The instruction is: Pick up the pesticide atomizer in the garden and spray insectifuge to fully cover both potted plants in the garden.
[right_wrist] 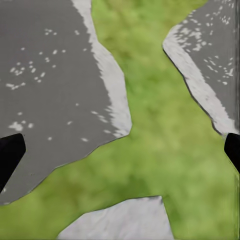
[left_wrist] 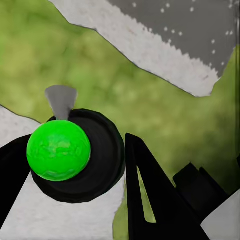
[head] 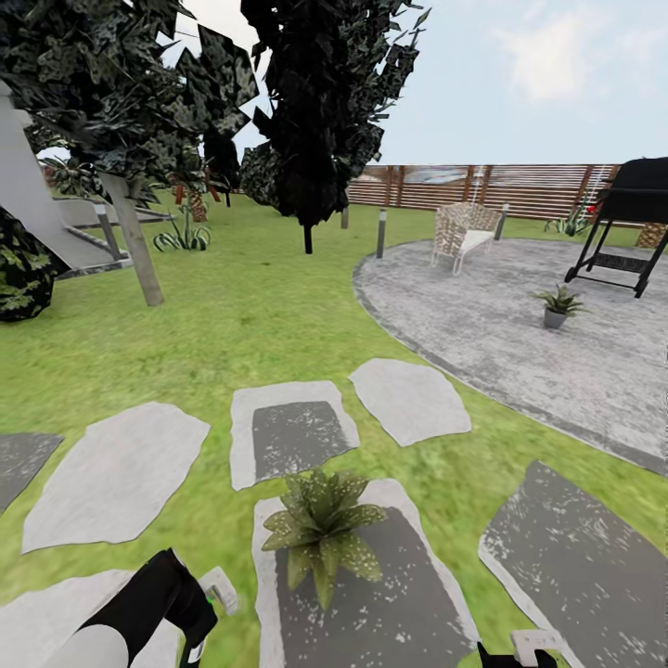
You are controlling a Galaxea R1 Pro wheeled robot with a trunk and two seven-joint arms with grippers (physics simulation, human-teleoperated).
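The head view looked across a garden lawn (head: 232, 325) with pale and dark grey stepping stones (head: 292, 431). One potted plant (head: 320, 529), a rosette of speckled pointed leaves, stood on the dark middle of the nearest stone; its pot was hidden under the leaves. A second potted plant (head: 558, 306) in a small grey pot stood well apart on the round grey patio (head: 520, 325), near a white wicker chair (head: 462, 232) and a black barbecue grill (head: 626, 223), with a slatted brown fence (head: 482, 186) behind and dark trees (head: 315, 102) on the grass.

At the lower edge of that view the left pincer (head: 199, 608) showed as a black arm end, cut off by the frame, with a small white and green shape beside it. The left wrist view alone made this clearer: the pesticide atomizer (left_wrist: 67, 152) sat between the black fingers (left_wrist: 150, 195), seen end-on as a bright green round within a dark ring, with a pale grey nozzle-like tip, above grass and stone. The left pincer was clenched on it.

The right pincer (right_wrist: 120, 150) appeared in the right wrist view as two black fingertips at opposite edges, spread wide and released, over grass between stones. In the head view only a scrap of it showed at the bottom edge.
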